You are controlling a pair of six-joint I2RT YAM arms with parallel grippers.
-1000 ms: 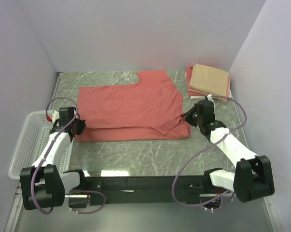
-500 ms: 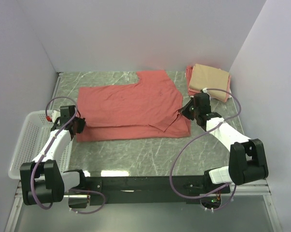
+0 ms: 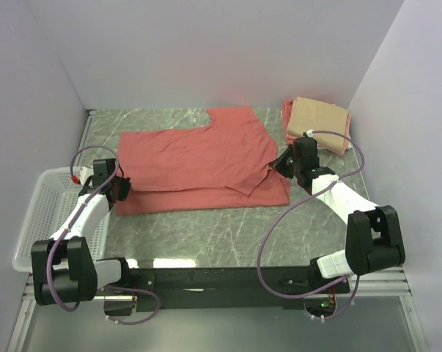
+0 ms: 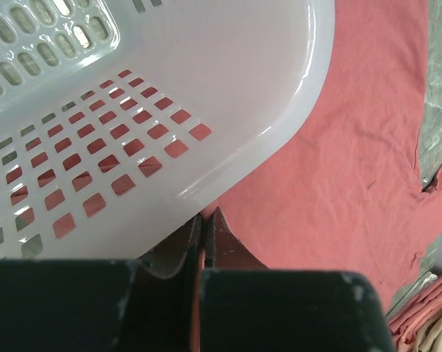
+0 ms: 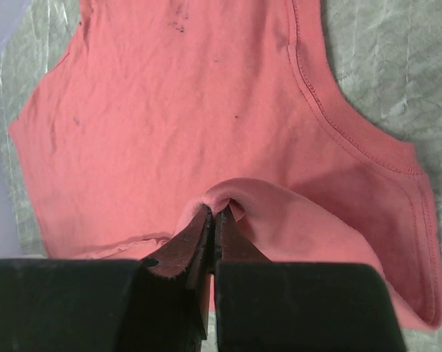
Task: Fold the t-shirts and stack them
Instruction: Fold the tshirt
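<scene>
Lower layer: the salmon-red cloth t-shirt (image 3: 199, 158) lies folded over itself. In the top view its under layer shows only as a strip along the near edge.
Right edge: partly behind the right gripper (image 3: 277, 166).
Left wrist view: the white plastic mesh basket (image 4: 228, 88) hides the near part of the shirt, and the top edge cuts off the far part. The basket itself is cut off by the top and left edges.
Right wrist view: the shirt is cut off at the top edge. Dark specks there are too small to identify.
Stack: the folded pink cloth t-shirt (image 3: 287, 126) is covered by the folded tan cloth t-shirt (image 3: 319, 121), so only its left and near borders show.
Basket, top view: partly behind the left arm (image 3: 81, 220).
Left gripper (image 3: 125, 192): too small in the top view to tell how the jaws stand.
</scene>
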